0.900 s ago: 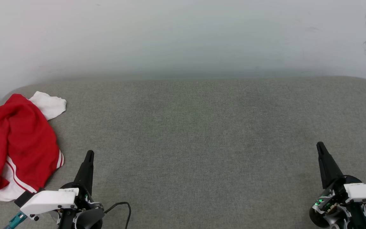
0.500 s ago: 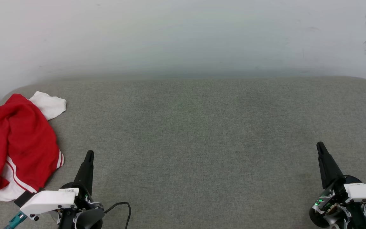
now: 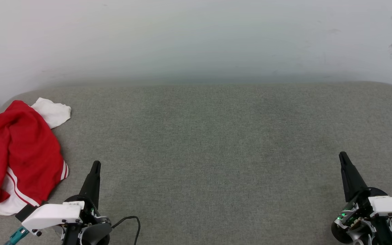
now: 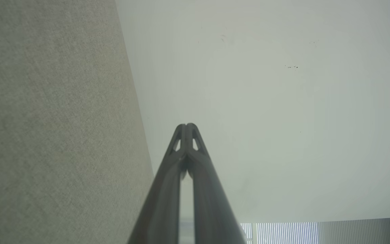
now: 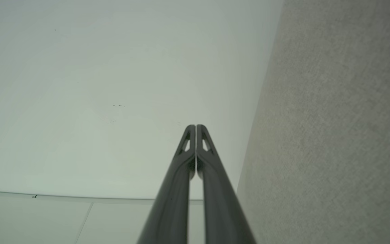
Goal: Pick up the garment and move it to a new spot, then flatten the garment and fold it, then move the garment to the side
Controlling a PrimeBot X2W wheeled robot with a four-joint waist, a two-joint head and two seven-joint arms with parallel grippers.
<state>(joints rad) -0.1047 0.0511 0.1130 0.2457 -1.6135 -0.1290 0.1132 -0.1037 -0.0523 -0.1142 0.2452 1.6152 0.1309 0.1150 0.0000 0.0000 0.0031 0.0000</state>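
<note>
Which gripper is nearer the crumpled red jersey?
Left. The left gripper sits just right of the red jersey, not touching; the right gripper is far to its right.

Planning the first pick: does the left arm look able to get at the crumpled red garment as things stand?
Probably yes. The garment lies at the left of the grey surface, just beside the left gripper, with nothing between them. Its jaws are shut, so they must open first.
</note>
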